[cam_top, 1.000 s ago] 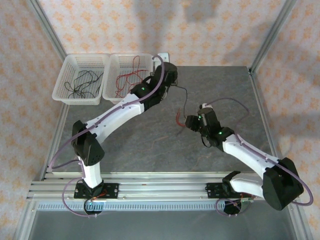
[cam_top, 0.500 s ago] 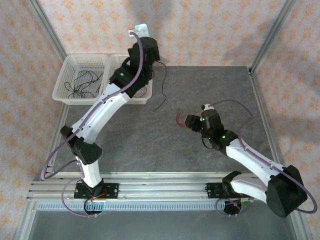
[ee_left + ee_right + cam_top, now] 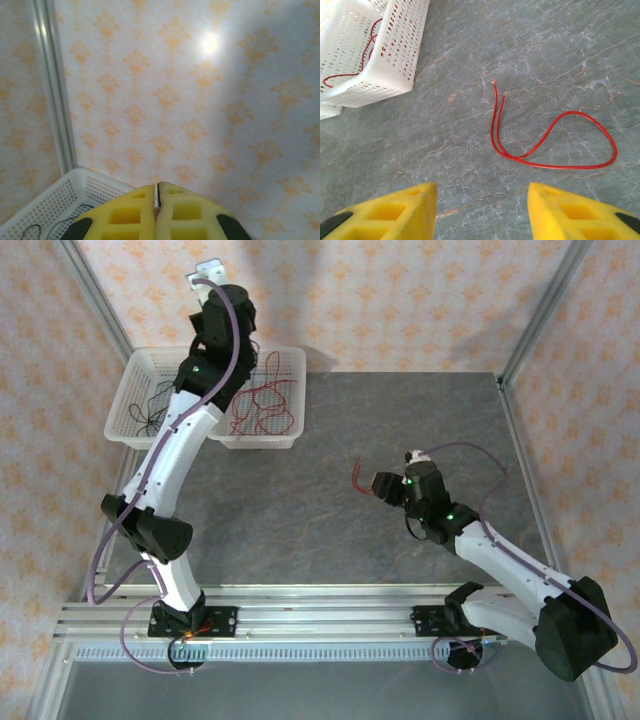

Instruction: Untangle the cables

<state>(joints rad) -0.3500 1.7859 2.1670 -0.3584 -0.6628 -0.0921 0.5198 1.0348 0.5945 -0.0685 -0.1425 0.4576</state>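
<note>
Your left fingers (image 3: 131,216) are shut, anything pinched too thin to identify; right fingers (image 3: 560,210) gape above the red wire (image 3: 551,165).

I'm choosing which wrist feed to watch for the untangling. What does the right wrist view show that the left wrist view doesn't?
The right wrist view offers a red cable lying looped on the grey table, beyond the right gripper, jaws apart. The left wrist view instead offers the patterned wall, a metal frame post and the left gripper, jaws shut. Both include a white perforated basket.
</note>
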